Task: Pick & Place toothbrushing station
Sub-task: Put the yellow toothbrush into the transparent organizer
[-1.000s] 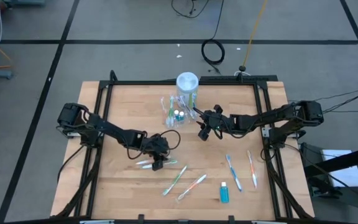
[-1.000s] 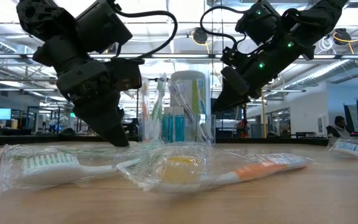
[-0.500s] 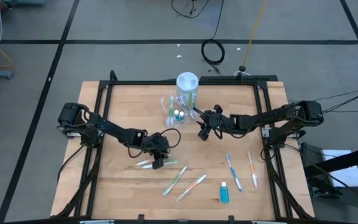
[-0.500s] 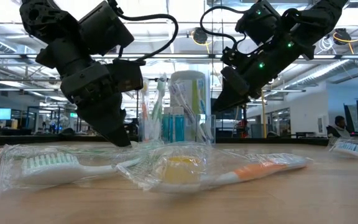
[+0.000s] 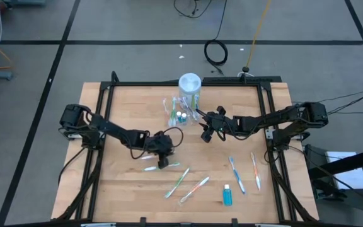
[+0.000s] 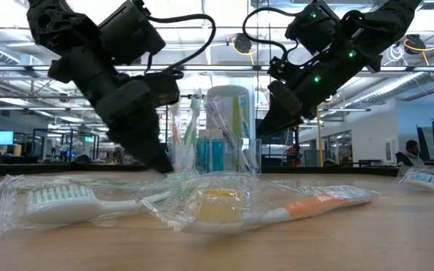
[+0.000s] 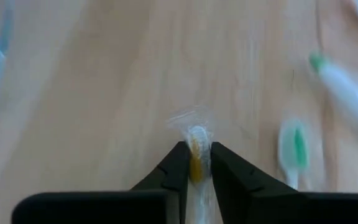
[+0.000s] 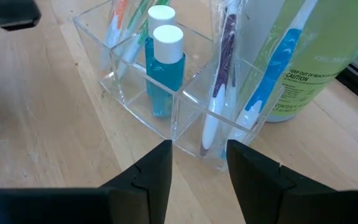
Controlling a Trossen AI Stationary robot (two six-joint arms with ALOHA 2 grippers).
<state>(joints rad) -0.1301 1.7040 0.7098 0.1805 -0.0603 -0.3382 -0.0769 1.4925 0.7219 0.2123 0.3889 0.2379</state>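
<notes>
1. Toothbrush, wrapped, lies left of centre in the high view; left gripper pinches it
2. Light, slippery film: grip the stiff handle
3. Right gripper hovers open, centre

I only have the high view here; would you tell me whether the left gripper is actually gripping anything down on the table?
Observer: Yes. The left wrist view shows the left gripper closed on a clear-wrapped toothbrush, pinched near its end.
Operator: Thank you. Is the right gripper holding anything?
Observer: No. Its own wrist view shows the right gripper open and empty, pointing at the clear organizer.
Operator: What stands in that organizer?
Observer: Two blue tubes with white caps stand upright in one compartment, with toothbrushes in the compartments on either side.
</notes>
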